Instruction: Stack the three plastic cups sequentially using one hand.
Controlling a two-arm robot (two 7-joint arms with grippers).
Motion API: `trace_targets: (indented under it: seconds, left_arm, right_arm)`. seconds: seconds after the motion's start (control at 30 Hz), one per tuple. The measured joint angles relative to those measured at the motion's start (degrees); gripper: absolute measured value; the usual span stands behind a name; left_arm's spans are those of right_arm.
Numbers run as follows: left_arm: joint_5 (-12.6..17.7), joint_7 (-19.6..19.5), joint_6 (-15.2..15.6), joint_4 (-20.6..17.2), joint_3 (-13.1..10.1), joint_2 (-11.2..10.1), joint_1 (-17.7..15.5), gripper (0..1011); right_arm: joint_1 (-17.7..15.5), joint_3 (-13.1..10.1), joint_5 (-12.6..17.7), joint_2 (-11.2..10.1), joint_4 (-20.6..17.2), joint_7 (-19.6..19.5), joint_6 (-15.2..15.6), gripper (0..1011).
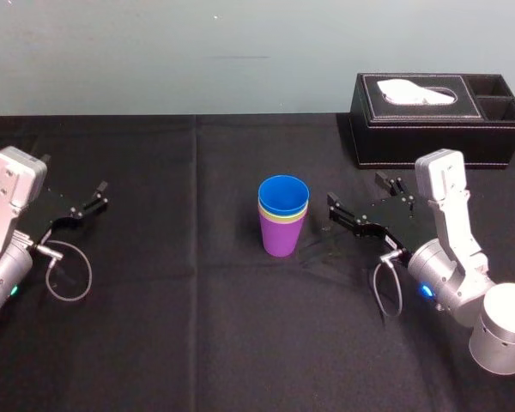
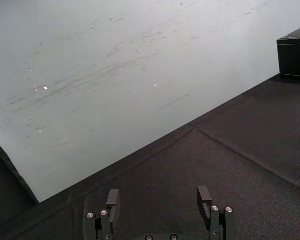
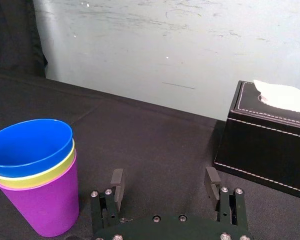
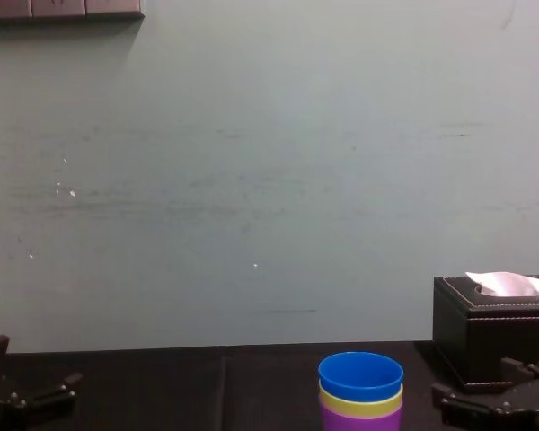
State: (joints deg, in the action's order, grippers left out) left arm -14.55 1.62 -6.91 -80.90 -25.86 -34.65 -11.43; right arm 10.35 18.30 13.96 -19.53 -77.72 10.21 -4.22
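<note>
Cups [image 1: 283, 215] nested — right gripper [image 1: 357, 190] beside, left gripper [image 1: 72, 175] apart.

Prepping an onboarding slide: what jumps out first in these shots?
Three nested cups stand mid-table: the blue cup inside the yellow-green cup, inside the purple cup. The right gripper sits open just right of the stack, not touching it; the left gripper is open at the far left. A black tissue box stands at the back right.
</note>
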Motion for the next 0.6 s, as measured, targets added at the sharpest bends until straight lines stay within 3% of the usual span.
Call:
trace_targets:
  seconds: [0.6]
  left_arm:
    - [0.0,0.0,0.0,0.0,0.0,0.0,0.0,1012]
  right_arm:
    - [0.0,0.0,0.0,0.0,0.0,-0.05,0.0,1003]
